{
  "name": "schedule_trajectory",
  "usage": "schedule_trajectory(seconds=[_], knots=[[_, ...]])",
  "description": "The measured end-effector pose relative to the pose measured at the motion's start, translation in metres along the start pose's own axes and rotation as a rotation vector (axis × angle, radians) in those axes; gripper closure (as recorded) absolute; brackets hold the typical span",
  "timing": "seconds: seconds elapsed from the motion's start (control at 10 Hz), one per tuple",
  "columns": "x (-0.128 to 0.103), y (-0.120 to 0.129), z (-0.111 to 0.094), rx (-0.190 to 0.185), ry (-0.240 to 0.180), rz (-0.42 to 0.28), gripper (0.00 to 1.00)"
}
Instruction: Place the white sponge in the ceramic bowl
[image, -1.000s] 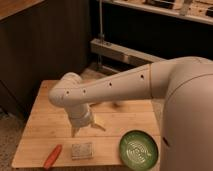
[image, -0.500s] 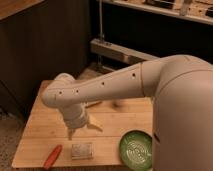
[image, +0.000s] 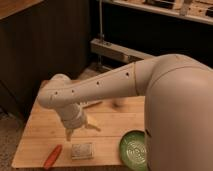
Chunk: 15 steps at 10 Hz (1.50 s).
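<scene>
The white sponge (image: 82, 150) lies flat near the front edge of the wooden table (image: 37, 131). It is a small, pale, dotted square. The green ceramic bowl (image: 134, 150) sits to its right at the front, partly hidden by the arm's big white shell. My gripper (image: 80, 131) hangs well above and slightly behind the sponge, without touching it. Its fingers are spread, one pointing down-left (image: 68, 134) and one to the right (image: 93, 128). It holds nothing.
An orange-red stick (image: 52, 156) lies left of the sponge at the front. A pale bar (image: 93, 104) shows just behind the forearm. A metal frame (image: 112, 50) and dark cabinets stand behind the table. The arm spans the table's middle.
The arm has swung a little to the left and the gripper has stayed at the same height, well above the sponge. The sponge, bowl and stick have not moved.
</scene>
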Motion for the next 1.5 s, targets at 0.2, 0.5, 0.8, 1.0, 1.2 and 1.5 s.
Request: schedule_trajectory(seconds=[0.2, 0.5, 0.8, 1.0, 1.2, 1.5], knots=[[0.002, -0.004, -0.001, -0.011, -0.01, -0.013, 0.2], [0.004, -0.009, -0.002, -0.019, -0.015, -0.031, 0.2], [0.005, -0.015, -0.003, -0.028, -0.03, -0.051, 0.2], [0.004, -0.02, -0.004, -0.038, -0.043, -0.076, 0.2], [0.004, -0.023, -0.003, -0.029, -0.042, -0.097, 0.2], [0.003, -0.027, -0.003, -0.011, -0.03, -0.115, 0.2]])
